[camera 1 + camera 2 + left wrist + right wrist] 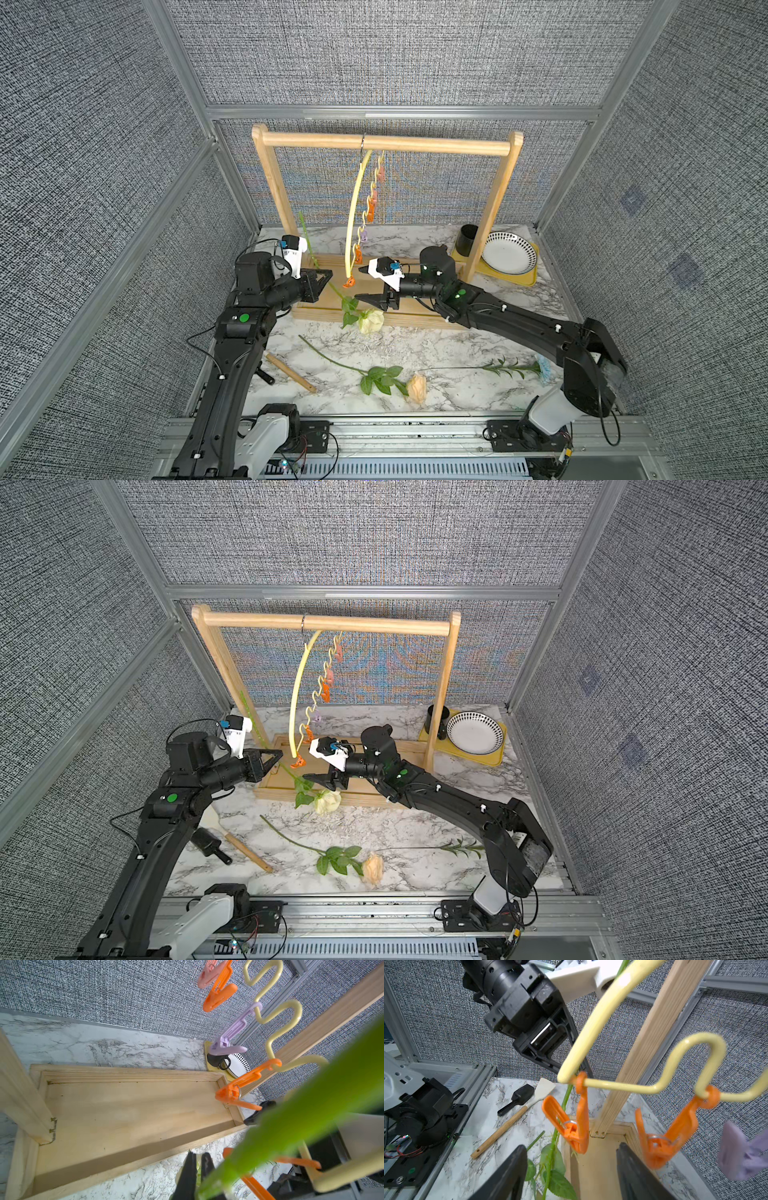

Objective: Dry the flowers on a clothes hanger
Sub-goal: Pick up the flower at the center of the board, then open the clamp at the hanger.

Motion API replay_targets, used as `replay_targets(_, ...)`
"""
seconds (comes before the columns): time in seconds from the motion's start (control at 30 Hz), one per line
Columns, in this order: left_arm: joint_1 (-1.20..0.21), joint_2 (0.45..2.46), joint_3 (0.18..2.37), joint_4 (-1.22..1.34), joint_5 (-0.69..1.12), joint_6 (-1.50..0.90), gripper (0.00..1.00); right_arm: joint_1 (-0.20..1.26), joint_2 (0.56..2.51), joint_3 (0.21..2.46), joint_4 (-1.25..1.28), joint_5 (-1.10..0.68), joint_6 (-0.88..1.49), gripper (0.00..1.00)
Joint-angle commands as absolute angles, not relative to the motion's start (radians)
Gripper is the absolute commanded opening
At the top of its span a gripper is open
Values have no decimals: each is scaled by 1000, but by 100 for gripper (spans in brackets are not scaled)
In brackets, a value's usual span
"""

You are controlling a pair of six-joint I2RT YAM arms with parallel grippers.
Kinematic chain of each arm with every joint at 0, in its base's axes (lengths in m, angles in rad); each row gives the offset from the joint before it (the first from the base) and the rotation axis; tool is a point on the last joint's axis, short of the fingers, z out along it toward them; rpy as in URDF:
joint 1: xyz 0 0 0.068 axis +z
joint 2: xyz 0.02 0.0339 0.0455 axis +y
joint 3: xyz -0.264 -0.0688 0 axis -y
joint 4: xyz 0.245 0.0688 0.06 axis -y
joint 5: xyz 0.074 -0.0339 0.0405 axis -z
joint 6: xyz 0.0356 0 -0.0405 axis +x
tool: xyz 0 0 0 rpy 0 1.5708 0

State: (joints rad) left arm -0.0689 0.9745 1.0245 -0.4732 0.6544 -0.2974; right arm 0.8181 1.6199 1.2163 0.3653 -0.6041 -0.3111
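Overhead, left jaws clamping cream rose (371,321) stem, right jaws parted, empty, hanger (354,208) seemingly between them.

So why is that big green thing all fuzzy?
In the left wrist view the flower stem sits very close to the lens, so it's out of focus; in the right wrist view the purple clip blurs too; in a top view the back wall shows rainbow ripples.

Top views look steeply down; both wrist views closely share the clothes hanger (610,993).
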Motion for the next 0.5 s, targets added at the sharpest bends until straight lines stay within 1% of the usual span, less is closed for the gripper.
replay_targets(0.0,-67,983,1033,-459,645,-290,2,829,1633,1235,407,-614,-287,70)
replay_targets(0.1,-67,985,1035,-458,640,-297,2,838,1644,1245,422,-597,-272,67)
replay_targets(0.17,-68,985,1034,-458,639,-300,2,840,1647,1245,429,-577,-265,64)
replay_targets(0.3,-68,981,1032,-456,635,-303,2,840,1649,1247,446,-550,-245,51)
replay_targets(0.47,-68,982,1031,-450,634,-306,2,841,1652,1250,465,-555,-218,47)
